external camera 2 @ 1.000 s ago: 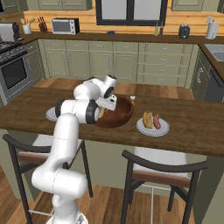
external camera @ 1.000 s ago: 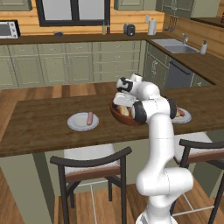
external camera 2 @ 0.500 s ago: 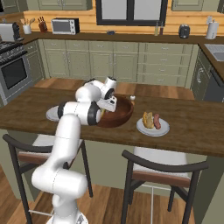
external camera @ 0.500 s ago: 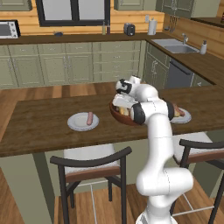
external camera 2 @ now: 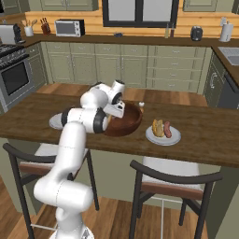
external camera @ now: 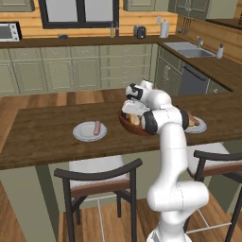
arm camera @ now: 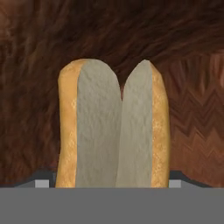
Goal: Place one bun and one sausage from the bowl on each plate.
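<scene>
Bun (arm camera: 113, 127) lower end cut off at bottom of the hand view; finger tips barely show beside it, so jaw spacing can't be read. Bowl (external camera: 130, 124) right half hidden behind the arm at center of the left base view. Far plate (external camera: 201, 126) partly hidden by the arm, food on it too small to identify. Near plate (external camera 2: 55, 122) at left center of the right base view mostly hidden behind the arm.

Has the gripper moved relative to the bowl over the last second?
Cannot tell. In both base views the gripper sits over the bowl rim much as before; any shift is too small to judge.
</scene>
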